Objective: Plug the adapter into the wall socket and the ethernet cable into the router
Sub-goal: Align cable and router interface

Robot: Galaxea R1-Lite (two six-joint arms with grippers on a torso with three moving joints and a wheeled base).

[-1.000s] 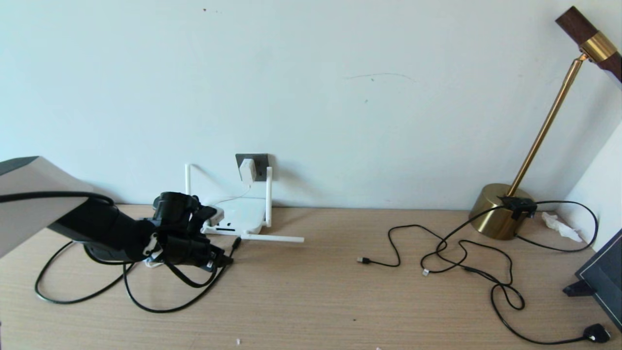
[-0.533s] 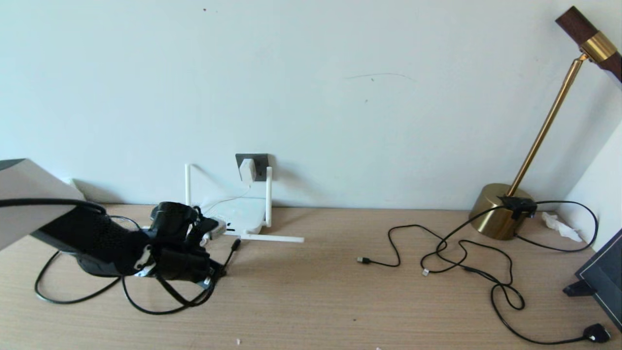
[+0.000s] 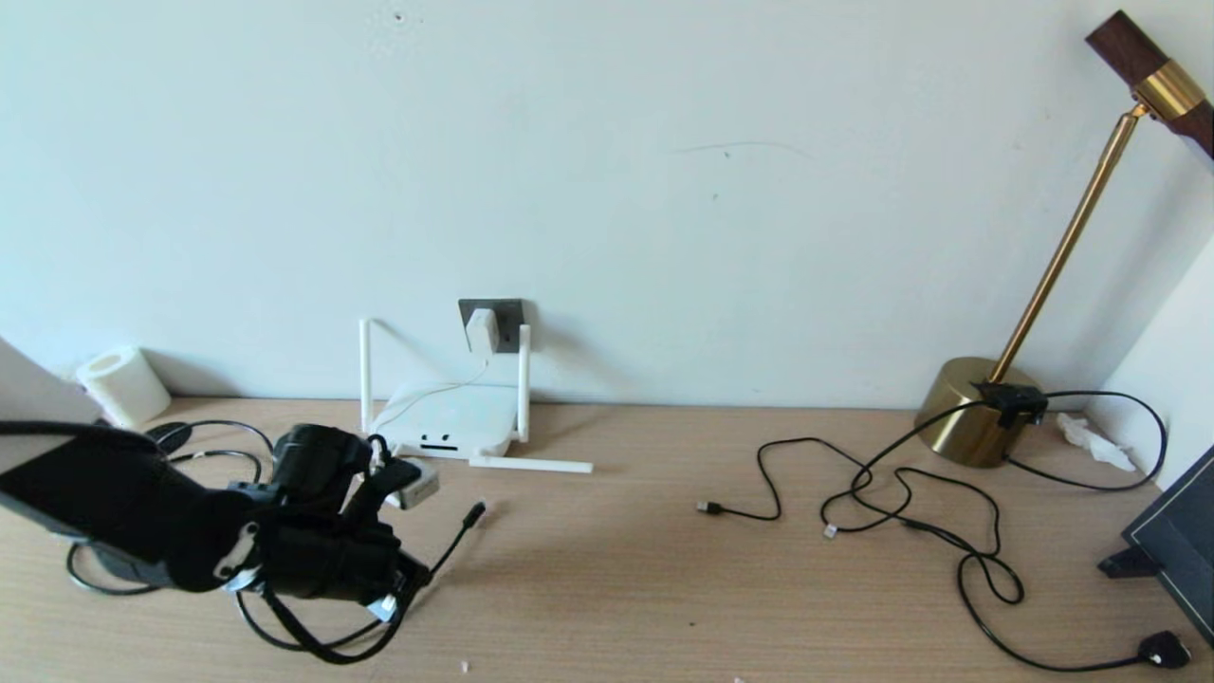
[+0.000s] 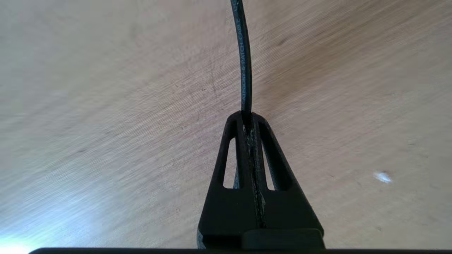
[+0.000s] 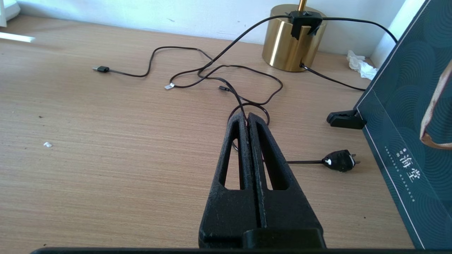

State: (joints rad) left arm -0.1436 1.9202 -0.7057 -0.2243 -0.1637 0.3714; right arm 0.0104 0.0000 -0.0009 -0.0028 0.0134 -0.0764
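Two thin black cords [image 3: 892, 493] sprawl on wooden desk [image 3: 616, 569] near brass lamp base [image 3: 967, 413]; flat black plug [image 3: 1165, 651] at desk's right front. White roll [image 3: 121, 384] by wall, uncovered since earlier. White cube adapter [image 3: 482, 331] sits in dark grey wall socket [image 3: 505, 311], above flat white router [image 3: 446, 429]. Left gripper [image 4: 247, 116] pinches thick black ethernet cable [image 4: 243, 56], now pulled back from router; cable tip [image 3: 472, 514] in front of router, unplugged. Right gripper [image 5: 247, 118] pressed together, empty.

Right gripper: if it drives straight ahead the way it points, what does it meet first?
Probably the loop of thin black cord lying just past the shut right gripper; the brass lamp base stands farther along that line. Depth is unclear.
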